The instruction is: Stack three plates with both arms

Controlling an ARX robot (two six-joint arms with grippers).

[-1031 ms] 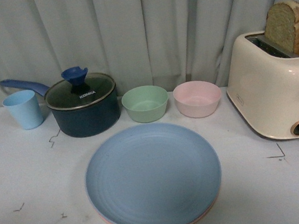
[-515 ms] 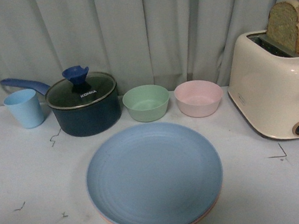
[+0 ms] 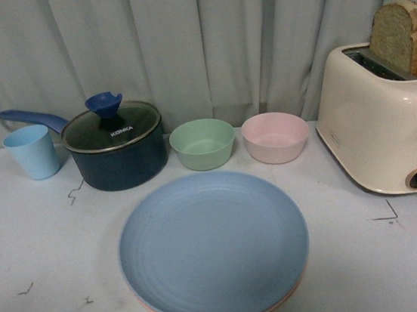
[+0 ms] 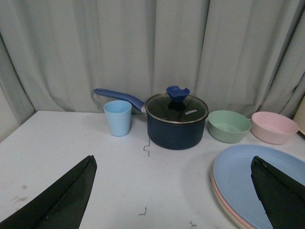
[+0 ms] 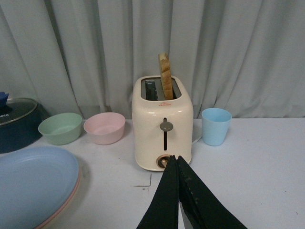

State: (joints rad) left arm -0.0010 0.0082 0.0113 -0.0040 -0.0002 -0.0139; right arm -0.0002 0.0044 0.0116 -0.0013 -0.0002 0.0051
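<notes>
The three plates lie in one stack at the table's front centre. The light blue plate point(image 3: 213, 243) is on top. Under it the rims of the pink plate point(image 4: 217, 189) and the cream-beige plate point(image 4: 227, 211) show. Neither arm appears in the front view. My left gripper point(image 4: 172, 157) is open and empty above the table, left of the stack, with its right finger point(image 4: 279, 191) in front of the blue plate point(image 4: 238, 174). My right gripper point(image 5: 174, 158) is shut on nothing, right of the stack point(image 5: 33, 183) and pointing at the toaster.
Behind the stack stand a dark blue lidded pot point(image 3: 116, 146), a green bowl point(image 3: 202, 144) and a pink bowl point(image 3: 275, 137). A light blue cup point(image 3: 33, 152) is at the back left. A cream toaster point(image 3: 384, 127) holding bread is on the right, with another blue cup point(image 5: 215, 126) beyond it.
The front view wobbles by a few pixels. The stacked plates and everything else on the table stay where they were.
</notes>
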